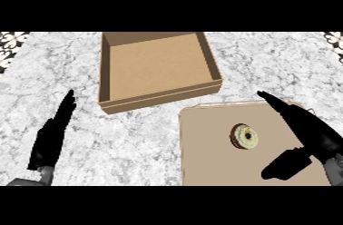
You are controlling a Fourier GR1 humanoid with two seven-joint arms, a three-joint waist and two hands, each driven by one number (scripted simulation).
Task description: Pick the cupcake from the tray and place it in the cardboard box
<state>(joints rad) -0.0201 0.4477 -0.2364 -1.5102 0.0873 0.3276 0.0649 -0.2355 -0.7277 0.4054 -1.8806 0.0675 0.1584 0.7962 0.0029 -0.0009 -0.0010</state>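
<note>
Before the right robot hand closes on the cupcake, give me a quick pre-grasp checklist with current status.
1. Cupcake on tray, unobstructed: ok.
2. Right robot hand open, fingers straight, thumb spread: ok.
3. Right robot hand around the cupcake: not ok; it sits to the cupcake's right, apart from it.
4. Cardboard box open on top, nothing visible inside: ok.
5. Left robot hand resting open at the left, away from box and tray: ok.
6. Hand height over the tray: cannot tell.

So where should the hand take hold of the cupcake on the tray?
Probably round its sides, coming down from above: the cupcake sits apart on the flat tray, top facing up. The open right hand is already beside it, on the cupcake's right.
</note>
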